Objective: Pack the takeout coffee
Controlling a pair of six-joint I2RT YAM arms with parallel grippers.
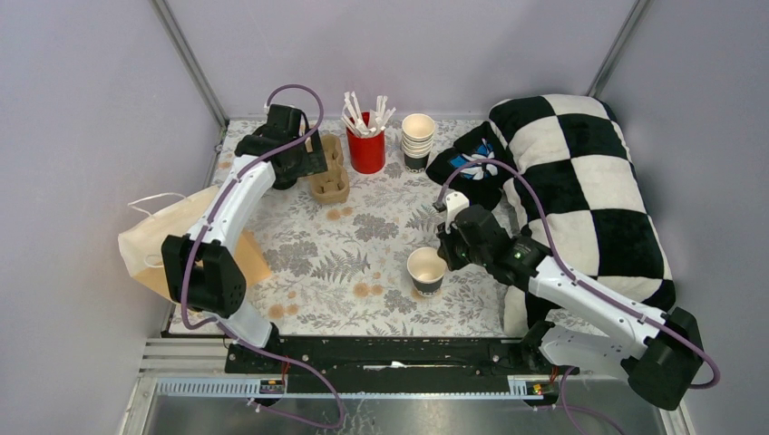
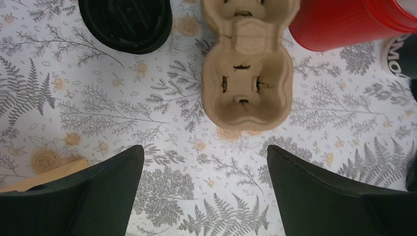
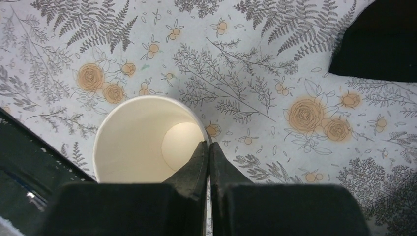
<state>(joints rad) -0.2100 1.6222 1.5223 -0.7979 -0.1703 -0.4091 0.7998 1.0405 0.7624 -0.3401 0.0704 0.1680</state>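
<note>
A lidless cream paper cup (image 1: 426, 270) with a dark base stands upright near the table's front middle. My right gripper (image 1: 446, 254) is shut on its right rim. In the right wrist view, one finger is inside the cup (image 3: 142, 137) and the other outside, and the gripper (image 3: 209, 145) pinches the wall. My left gripper (image 1: 290, 163) hovers open at the back left. Nothing lies between the fingers of this gripper (image 2: 204, 152). A round black lid (image 2: 125, 24) lies ahead to its left. I cannot tell whether a cup stands under it.
A two-hole cardboard carrier (image 1: 328, 172) (image 2: 246, 83) lies just ahead of the left gripper. To its right are a red cup (image 1: 366, 149) of white sticks and a stack of cups (image 1: 418, 140). A checkered pillow (image 1: 580, 181) fills the right side. A paper bag (image 1: 172, 240) hangs off the left edge.
</note>
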